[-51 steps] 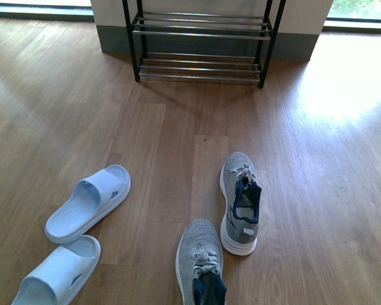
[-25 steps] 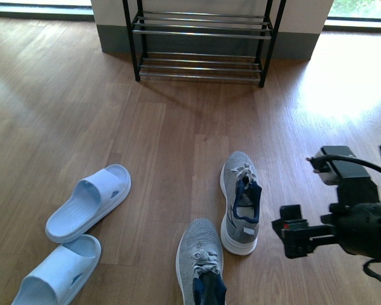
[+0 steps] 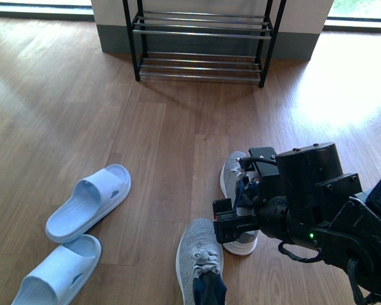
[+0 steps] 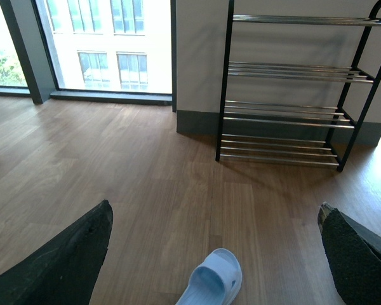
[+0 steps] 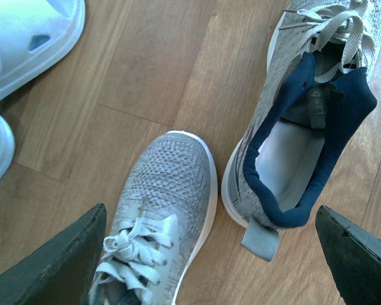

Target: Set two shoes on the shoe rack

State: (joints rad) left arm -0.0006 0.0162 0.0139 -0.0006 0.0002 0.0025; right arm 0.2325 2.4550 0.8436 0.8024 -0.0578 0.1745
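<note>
The right gripper (image 3: 242,190), half a second before out to the right of the shoes, had been brought leftward and was seen over the far shoe (image 3: 234,166), much of which was now hidden behind the arm in the front view. A second before, no arm had been in that view. Both shoes, the two slippers (image 3: 89,200) and the rack (image 3: 200,32) were found unmoved.

The far shoe and the near shoe (image 3: 200,249) lay on the floor (image 3: 178,127), staggered, close together but apart, toes toward the rack. The near shoe was cut off by the lower edge of the front view. Open floor was left between the shoes and the rack, which stood against the wall, well apart from them. The slippers lay off to the left, well clear of the shoes.

The right jaws were spread wide; in the right wrist view the near shoe's toe and the far shoe's heel were framed between them, and nothing was gripped or seen touched. The left gripper (image 4: 209,270) was likewise held wide open, with nothing in it.
</note>
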